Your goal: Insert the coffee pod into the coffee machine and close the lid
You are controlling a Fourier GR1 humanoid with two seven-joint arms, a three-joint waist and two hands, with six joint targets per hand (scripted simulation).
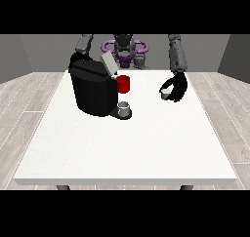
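Note:
A black coffee machine (92, 90) stands on the white table (127, 143) at the view's left. Its grey lid (108, 63) is tilted up and open. A red part (123, 84) sticks out at its right side. A small grey cup (124, 108) sits on the machine's tray. The hand at the view's right (177, 87) hovers low over the table's far right, its fingers curled round a small grey coffee pod (167, 94). The other arm (84, 45) reaches down behind the machine, and its hand is hidden.
The robot's torso (124, 49) stands behind the table's far edge. Wooden floor surrounds the table. The table's near edge runs along the bottom of the scene.

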